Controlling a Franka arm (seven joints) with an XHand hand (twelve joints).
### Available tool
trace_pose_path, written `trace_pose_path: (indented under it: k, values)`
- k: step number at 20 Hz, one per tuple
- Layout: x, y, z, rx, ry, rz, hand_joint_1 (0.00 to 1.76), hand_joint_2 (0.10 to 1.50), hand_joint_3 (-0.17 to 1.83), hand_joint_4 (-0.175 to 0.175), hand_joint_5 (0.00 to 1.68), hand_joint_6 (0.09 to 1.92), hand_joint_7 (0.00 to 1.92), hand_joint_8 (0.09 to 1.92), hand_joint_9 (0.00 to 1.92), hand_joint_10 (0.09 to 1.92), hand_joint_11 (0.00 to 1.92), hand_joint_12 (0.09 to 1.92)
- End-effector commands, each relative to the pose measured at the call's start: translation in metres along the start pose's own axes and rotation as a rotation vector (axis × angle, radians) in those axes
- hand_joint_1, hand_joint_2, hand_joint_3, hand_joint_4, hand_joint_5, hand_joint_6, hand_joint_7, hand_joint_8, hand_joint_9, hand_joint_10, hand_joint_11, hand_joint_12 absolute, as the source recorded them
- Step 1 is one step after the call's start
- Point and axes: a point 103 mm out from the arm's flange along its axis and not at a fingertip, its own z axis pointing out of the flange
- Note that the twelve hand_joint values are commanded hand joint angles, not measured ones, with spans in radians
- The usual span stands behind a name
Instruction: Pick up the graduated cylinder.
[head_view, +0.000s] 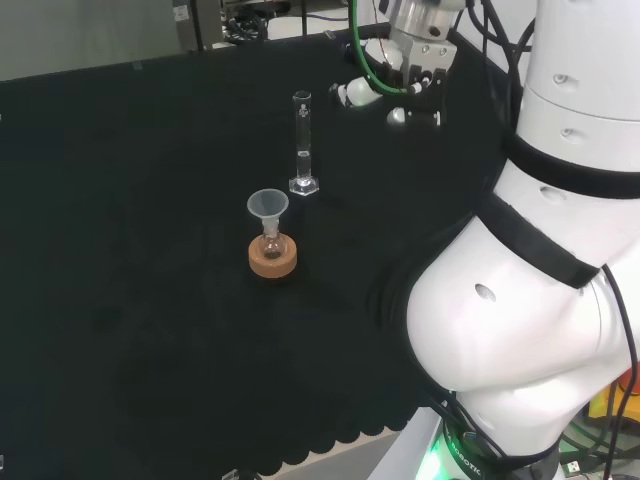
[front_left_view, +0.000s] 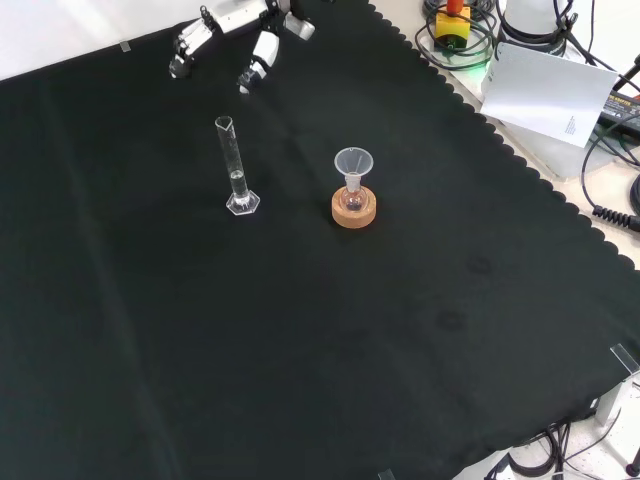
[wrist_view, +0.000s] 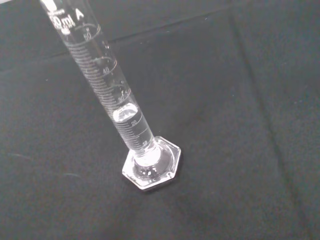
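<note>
A clear glass graduated cylinder (head_view: 302, 143) stands upright on its hexagonal foot on the black cloth, with a little clear liquid low in the tube (wrist_view: 129, 116). In the front view the cylinder (front_left_view: 236, 168) is left of the flask. The hand (head_view: 385, 88) hovers above the cloth to the right of the cylinder in the head view, apart from it, fingers relaxed and holding nothing. In the front view the hand (front_left_view: 240, 28) is at the top, beyond the cylinder.
A small round flask with a clear funnel (head_view: 268, 207) in its neck sits on a cork ring (head_view: 272, 258) close to the cylinder; in the front view the cork ring (front_left_view: 354, 210) is to its right. The cloth's scalloped edge (front_left_view: 520, 170) runs along the right.
</note>
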Motion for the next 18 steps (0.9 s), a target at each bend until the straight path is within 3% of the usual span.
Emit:
trace_pose_path:
  k: [1, 9, 18]
  values:
    - [-0.01, 0.001, 0.025, -0.004, 0.066, -0.039, 0.75, 0.81, 0.46, -0.031, 0.32, 0.09, 0.17, 0.62, 0.39, 0.64, 0.21, 1.35]
    - [-0.012, 0.002, 0.054, 0.018, 0.118, -0.095, 0.78, 0.75, 0.55, -0.033, 0.33, 0.09, 0.18, 0.62, 0.41, 0.62, 0.25, 1.35]
    - [-0.01, 0.011, 0.089, 0.017, 0.251, -0.171, 0.82, 0.75, 0.57, -0.034, 0.37, 0.09, 0.17, 0.62, 0.41, 0.62, 0.25, 1.34]
